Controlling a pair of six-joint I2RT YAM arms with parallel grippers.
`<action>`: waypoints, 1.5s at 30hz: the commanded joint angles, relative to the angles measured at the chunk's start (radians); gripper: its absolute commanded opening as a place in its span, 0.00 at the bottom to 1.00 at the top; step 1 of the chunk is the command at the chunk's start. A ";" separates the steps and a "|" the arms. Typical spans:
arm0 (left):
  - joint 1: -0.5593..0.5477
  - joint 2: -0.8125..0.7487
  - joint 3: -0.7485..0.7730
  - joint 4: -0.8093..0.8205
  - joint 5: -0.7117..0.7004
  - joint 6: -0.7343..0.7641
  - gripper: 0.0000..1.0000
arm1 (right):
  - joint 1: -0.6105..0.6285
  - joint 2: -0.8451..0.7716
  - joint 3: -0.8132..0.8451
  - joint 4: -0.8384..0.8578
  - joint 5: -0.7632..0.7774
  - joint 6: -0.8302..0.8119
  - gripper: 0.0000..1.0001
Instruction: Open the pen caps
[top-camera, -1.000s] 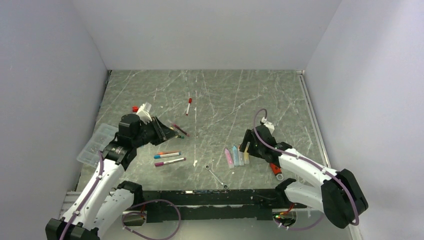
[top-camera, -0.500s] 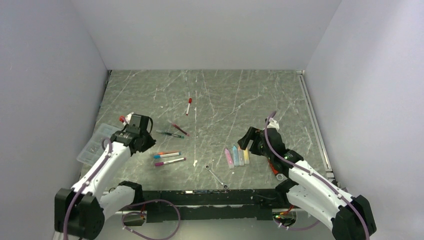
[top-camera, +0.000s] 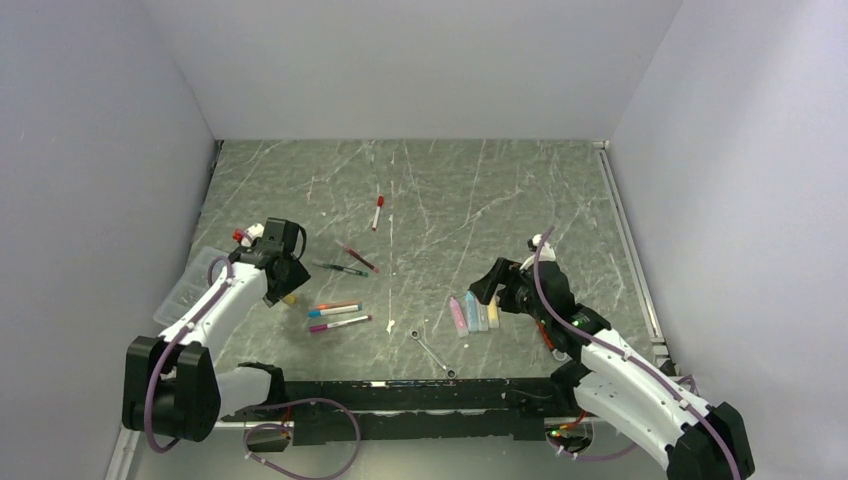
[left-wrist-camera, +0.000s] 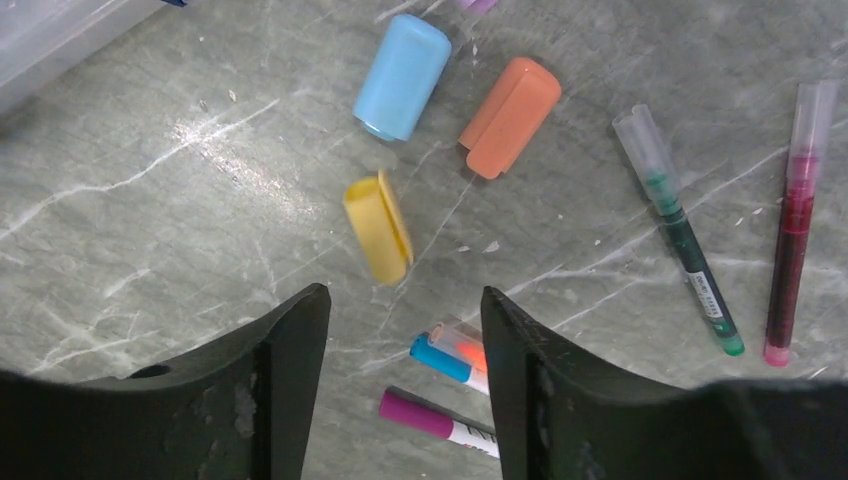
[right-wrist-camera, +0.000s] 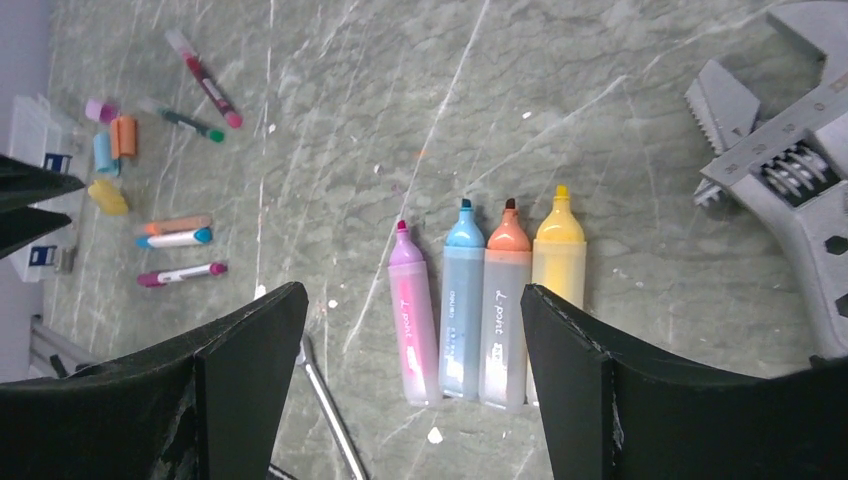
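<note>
Left claw (left-wrist-camera: 400, 345): jaws parted, nothing between them, hanging low over the left side of the counter (left-wrist-camera: 150, 250). Yellow cap (left-wrist-camera: 378, 228): loose on the counter just beyond the fingertips, slightly blurred. Blue cap (left-wrist-camera: 402, 62) and orange cap (left-wrist-camera: 510, 117): loose, side by side a little farther out, not touching. Pink cap (right-wrist-camera: 100, 110): just past those two. Green pen (left-wrist-camera: 680, 230) and red pen (left-wrist-camera: 795, 220): lying apart beside the caps, each with a clear section at its far end. Three thin markers (top-camera: 334, 311): roughly parallel, near the left claw. Red-capped marker (top-camera: 378, 212): alone toward mid-counter, cap on. Right claw (right-wrist-camera: 410, 292): jaws spread wide, empty, above the highlighter row. Pink highlighter (right-wrist-camera: 411, 315), blue highlighter (right-wrist-camera: 462, 300), orange highlighter (right-wrist-camera: 506, 305), yellow highlighter (right-wrist-camera: 559, 260): touching in a row, tips bare. Adjustable wrench (right-wrist-camera: 780, 160): right of the row. Silver spanner (top-camera: 432, 352): near the front edge. Clear plastic box (top-camera: 190, 290): far left.
</note>
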 joint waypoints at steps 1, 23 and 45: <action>0.003 -0.026 0.027 -0.010 -0.005 -0.002 0.64 | 0.009 -0.013 0.010 0.064 -0.043 -0.027 0.82; -0.254 -0.532 -0.205 -0.218 0.188 -0.497 0.67 | 0.542 0.584 0.418 0.134 0.111 -0.224 0.67; -0.299 -0.104 -0.124 -0.152 0.135 -0.792 0.49 | 0.554 0.301 0.258 0.027 0.227 -0.142 0.66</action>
